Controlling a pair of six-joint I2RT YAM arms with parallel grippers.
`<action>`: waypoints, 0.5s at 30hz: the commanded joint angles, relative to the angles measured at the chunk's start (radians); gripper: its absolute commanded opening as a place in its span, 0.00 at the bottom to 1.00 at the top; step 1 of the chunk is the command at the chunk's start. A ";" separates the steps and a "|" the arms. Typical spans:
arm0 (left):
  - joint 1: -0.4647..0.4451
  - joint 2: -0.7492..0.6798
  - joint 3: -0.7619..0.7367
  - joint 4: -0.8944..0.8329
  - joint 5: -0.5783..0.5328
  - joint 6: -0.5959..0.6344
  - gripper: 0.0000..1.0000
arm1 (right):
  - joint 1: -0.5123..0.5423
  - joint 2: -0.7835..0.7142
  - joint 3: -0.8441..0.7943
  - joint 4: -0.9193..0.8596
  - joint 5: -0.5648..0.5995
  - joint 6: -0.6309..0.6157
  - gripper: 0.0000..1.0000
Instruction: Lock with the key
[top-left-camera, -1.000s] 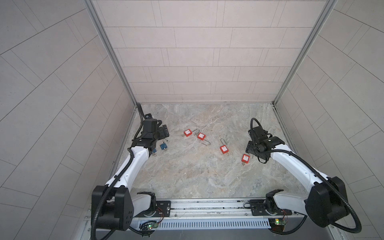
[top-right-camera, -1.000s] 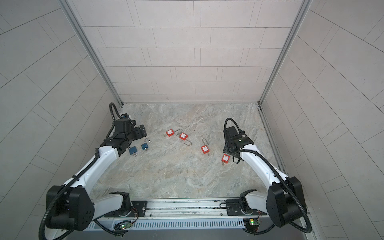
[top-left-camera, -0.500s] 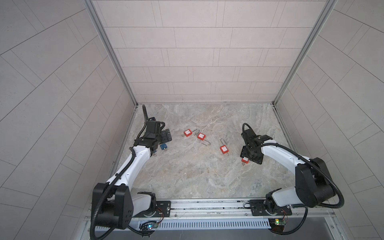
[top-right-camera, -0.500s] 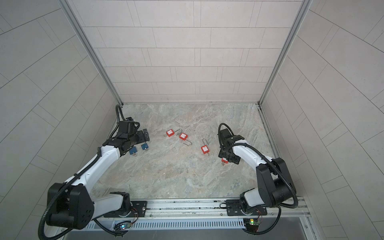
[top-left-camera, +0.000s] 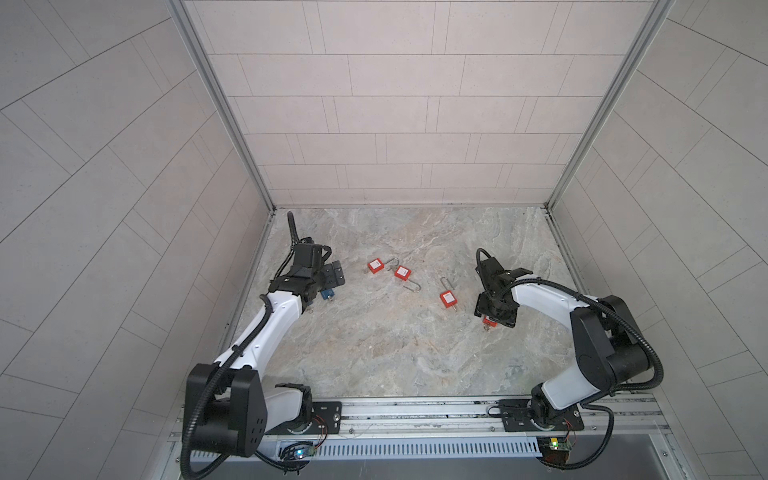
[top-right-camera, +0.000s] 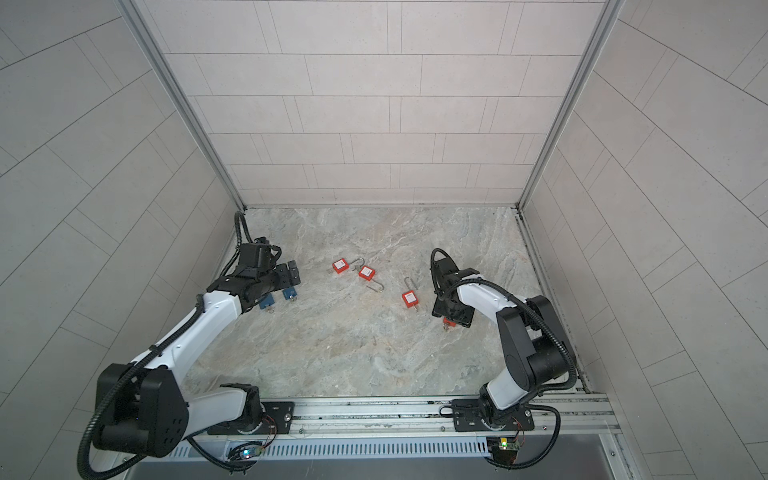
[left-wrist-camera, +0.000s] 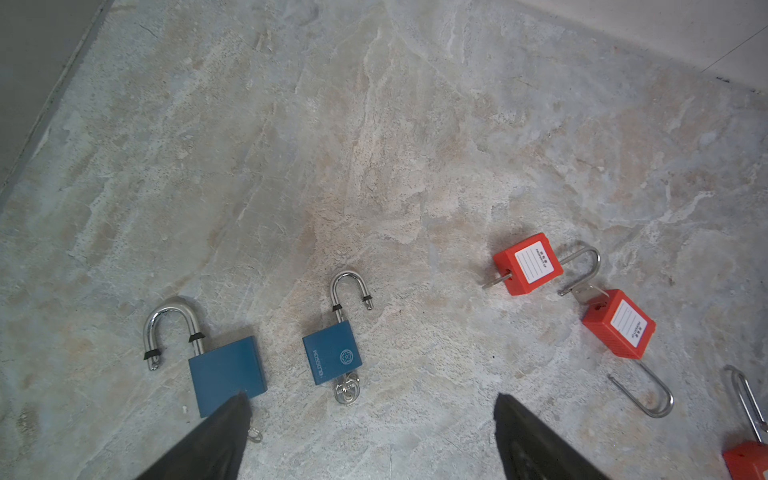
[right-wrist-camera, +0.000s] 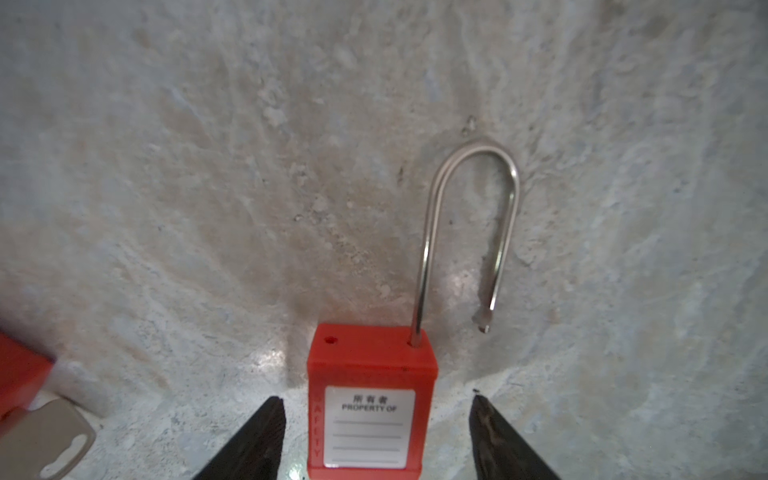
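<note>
Straddling red padlock (right-wrist-camera: 371, 365), right tool (right-wrist-camera: 376, 401) open, gap either side.

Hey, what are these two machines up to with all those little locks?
Two robot arms are working over a marble table scattered with padlocks. The right hand is low and open, straddling a red padlock with its shackle swung out, not gripping it yet. The left hand hovers open above a big blue padlock and a small blue padlock. Three more red padlocks lie in between.

Scattered padlocks (top-left-camera: 447, 298) mid-floor, bare marble (top-left-camera: 374, 365) around.
</note>
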 joint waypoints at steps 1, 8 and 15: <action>-0.009 0.008 0.014 -0.032 -0.005 -0.022 0.97 | -0.002 0.016 0.028 -0.002 0.018 -0.025 0.69; -0.012 0.010 0.039 -0.070 -0.019 -0.003 0.97 | -0.005 0.035 0.034 0.007 0.032 -0.039 0.63; -0.025 0.012 0.067 -0.105 -0.028 -0.004 0.96 | -0.025 0.049 0.018 0.031 0.008 -0.055 0.57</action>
